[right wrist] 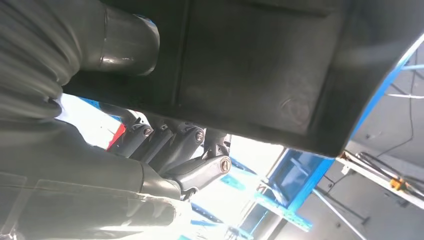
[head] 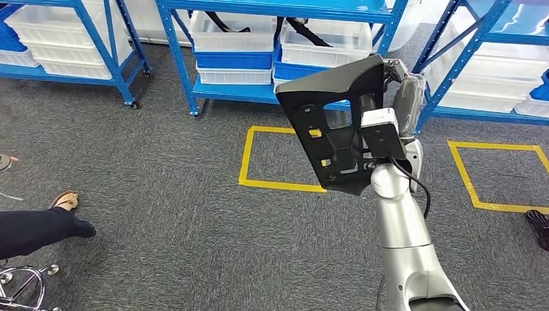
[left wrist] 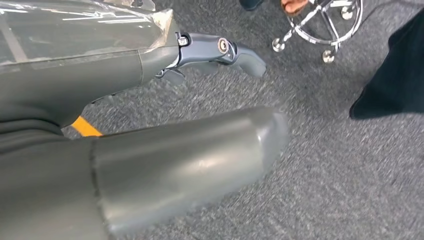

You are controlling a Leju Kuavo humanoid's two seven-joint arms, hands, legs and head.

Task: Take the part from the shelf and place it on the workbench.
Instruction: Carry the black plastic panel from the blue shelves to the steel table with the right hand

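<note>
A flat black plastic part (head: 330, 123) with cut-outs is held up, nearly upright and tilted, in front of the blue shelf (head: 272, 8). My right hand (head: 404, 97) grips it at its right edge, arm raised from below. In the right wrist view the part's dark underside (right wrist: 260, 65) lies across the hand, with the thumb on one face and the darker fingers (right wrist: 185, 150) curled on the other. My left hand (left wrist: 125, 75) hangs over the grey carpet and holds nothing; its finger (left wrist: 225, 50) stretches out, apart from the thick thumb (left wrist: 190, 165).
White and blue bins (head: 233, 45) fill the low shelves of several blue racks. Two yellow tape squares (head: 246, 162) (head: 466, 175) mark the carpet. A person's dark trouser leg and sandalled foot (head: 65, 201) reach in at the left, beside a chrome chair base (head: 22, 285).
</note>
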